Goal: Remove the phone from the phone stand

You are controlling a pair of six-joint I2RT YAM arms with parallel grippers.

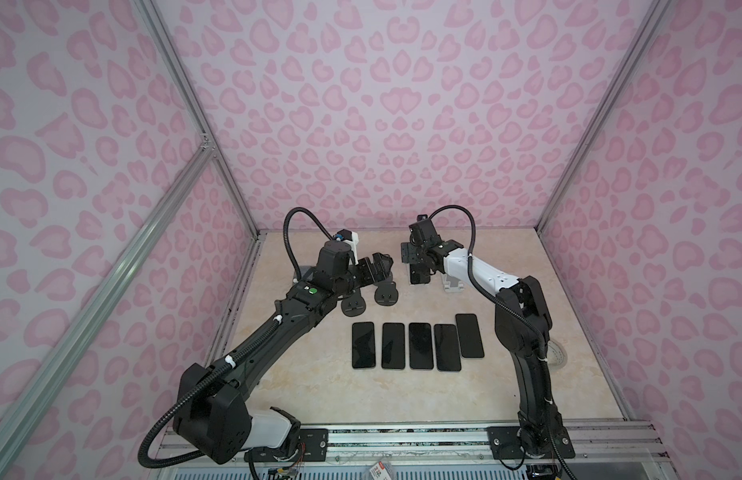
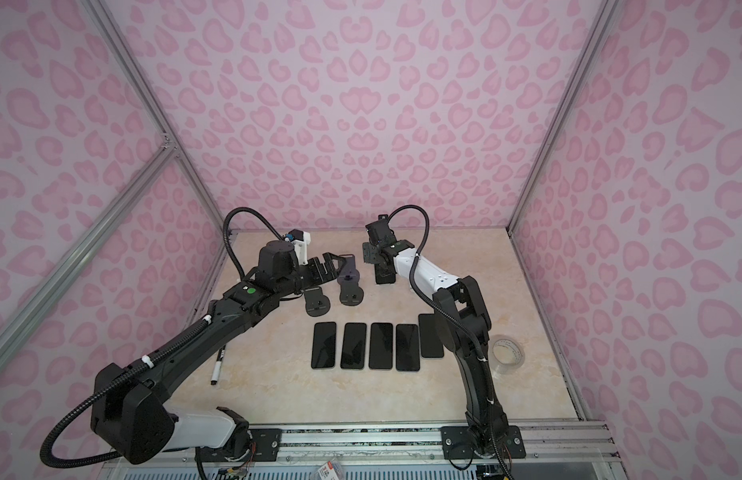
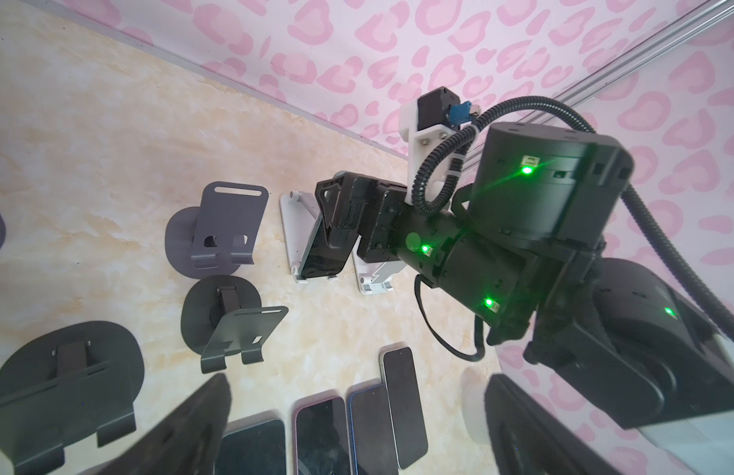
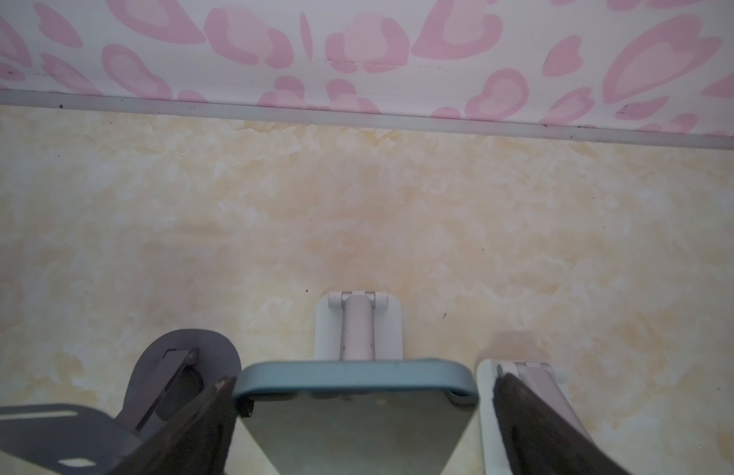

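**Desk:** Start at the left of the frame. What do you have?

**Operator:** In both top views my left gripper (image 1: 381, 266) hangs over the dark stands (image 1: 352, 307), left of centre. Its jaws are spread wide with nothing between them.

**Desk:** And the phone?

**Operator:** Centre of the frame, toward the back wall. The phone (image 4: 349, 427) sits on the white stand (image 4: 359, 325) with its long axis upright and leaning back, and its dark screen faces the near edge of the table. My right gripper (image 4: 363, 378) straddles it from above, jaws wide. A sliver of gap shows beside one finger (image 4: 530, 427). The other finger (image 4: 192, 427) looks to meet the phone's corner — I can't tell whether it presses.

**Desk:** Does any camera give you something the others don't?

**Operator:** From above, the gripper hides most of the phone, but the left wrist view shows its screen side-on. A pen (image 2: 218, 365) shows at lower left in a top view — neither wrist camera catches it. Right of the phone stands a second white stand (image 1: 452, 284). Below centre, five phones (image 1: 419, 345) lie flat in a row. A tape roll (image 2: 508, 355) sits far right.
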